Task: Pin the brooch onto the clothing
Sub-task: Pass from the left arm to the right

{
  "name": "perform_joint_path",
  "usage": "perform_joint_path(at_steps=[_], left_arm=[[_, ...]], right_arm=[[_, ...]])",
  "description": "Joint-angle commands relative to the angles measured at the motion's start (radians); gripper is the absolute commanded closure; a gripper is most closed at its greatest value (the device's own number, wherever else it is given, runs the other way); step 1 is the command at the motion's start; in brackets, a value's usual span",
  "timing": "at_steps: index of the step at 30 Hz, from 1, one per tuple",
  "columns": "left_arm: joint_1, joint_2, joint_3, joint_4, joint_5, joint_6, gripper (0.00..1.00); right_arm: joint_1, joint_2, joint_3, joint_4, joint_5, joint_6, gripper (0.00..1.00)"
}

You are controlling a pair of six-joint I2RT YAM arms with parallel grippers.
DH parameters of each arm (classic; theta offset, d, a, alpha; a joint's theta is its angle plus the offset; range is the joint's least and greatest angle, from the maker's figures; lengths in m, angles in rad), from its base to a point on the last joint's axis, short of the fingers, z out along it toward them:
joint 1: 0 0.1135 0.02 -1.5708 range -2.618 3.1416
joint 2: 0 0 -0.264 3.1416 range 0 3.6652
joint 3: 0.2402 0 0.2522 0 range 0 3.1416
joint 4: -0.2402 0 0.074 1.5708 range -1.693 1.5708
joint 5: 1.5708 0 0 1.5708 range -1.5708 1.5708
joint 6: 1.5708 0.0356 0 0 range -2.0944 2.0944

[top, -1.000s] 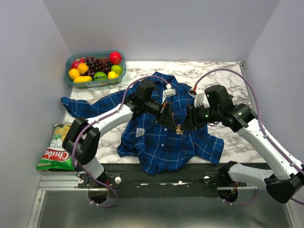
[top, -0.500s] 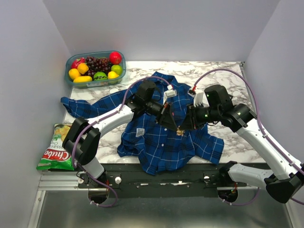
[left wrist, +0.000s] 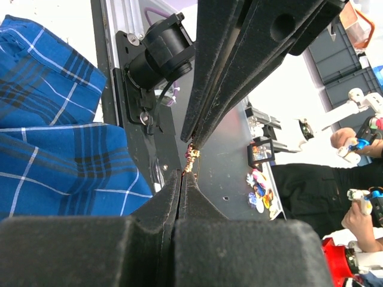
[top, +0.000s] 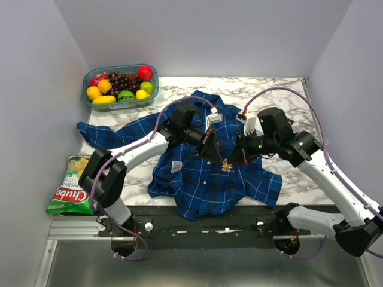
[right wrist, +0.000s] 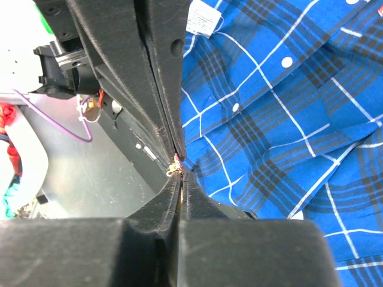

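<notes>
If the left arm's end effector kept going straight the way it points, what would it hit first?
Probably the tiny brooch at its tip, then immediately the right end effector, which faces it nose to nose.

A robotics lab — plain-walled booth, grey storage bins beyond.

I see a white marble-patterned table. A blue plaid shirt lies spread across its middle, one sleeve stretched out to the left. A clear tub of fruit sits at the far left corner. A green chip bag lies at the left edge.
</notes>
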State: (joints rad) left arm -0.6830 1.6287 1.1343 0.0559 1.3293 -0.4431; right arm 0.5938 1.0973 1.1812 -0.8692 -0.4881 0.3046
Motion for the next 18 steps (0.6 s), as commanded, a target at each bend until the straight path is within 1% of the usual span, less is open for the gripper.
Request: perform_joint_path(at_steps=[1, 3, 4, 6, 7, 9, 10, 11, 12, 13, 14, 15, 18], left_arm=[[-0.007, -0.012, 0.007, 0.005, -0.002, 0.012, 1.0], [-0.007, -0.013, 0.008, 0.005, -0.021, 0.011, 1.0], [-0.006, -0.013, 0.013, 0.005, -0.027, 0.007, 0.93], [0.0, -0.02, 0.016, 0.002, -0.073, 0.006, 0.64], [0.006, -0.027, 0.013, 0.005, -0.091, 0.007, 0.45], [0.042, -0.059, 0.002, 0.034, -0.14, 0.001, 0.32], [0.063, -0.073, -0.017, 0.059, -0.187, -0.015, 0.25], [0.085, -0.088, -0.036, 0.093, -0.211, -0.066, 0.22], [0.133, -0.113, -0.056, 0.198, -0.225, -0.113, 0.18], [0.157, -0.124, -0.097, 0.255, -0.251, -0.155, 0.14], [0.175, -0.135, -0.113, 0.298, -0.268, -0.214, 0.13], [0.207, -0.153, -0.126, 0.355, -0.284, -0.232, 0.12], [0.226, -0.182, -0.165, 0.418, -0.327, -0.276, 0.11]], right_arm=[[-0.002, -0.017, -0.029, 0.036, -0.032, 0.002, 1.0], [-0.002, -0.022, -0.046, 0.062, -0.036, 0.019, 1.0], [-0.002, -0.024, -0.054, 0.073, -0.033, 0.027, 0.99], [0.0, -0.031, -0.067, 0.104, -0.008, 0.06, 1.0], [-0.002, -0.036, -0.086, 0.114, 0.002, 0.071, 1.0], [-0.002, -0.056, -0.113, 0.165, 0.034, 0.117, 1.0], [-0.002, -0.065, -0.136, 0.18, 0.048, 0.132, 1.0], [0.0, -0.073, -0.149, 0.215, 0.065, 0.161, 1.0], [-0.002, -0.083, -0.161, 0.235, 0.081, 0.178, 1.0], [-0.002, -0.1, -0.17, 0.257, 0.115, 0.194, 1.0], [0.0, -0.106, -0.189, 0.306, 0.132, 0.224, 1.0], [-0.002, -0.114, -0.196, 0.331, 0.146, 0.241, 1.0], [-0.002, -0.125, -0.207, 0.427, 0.215, 0.295, 1.0]])
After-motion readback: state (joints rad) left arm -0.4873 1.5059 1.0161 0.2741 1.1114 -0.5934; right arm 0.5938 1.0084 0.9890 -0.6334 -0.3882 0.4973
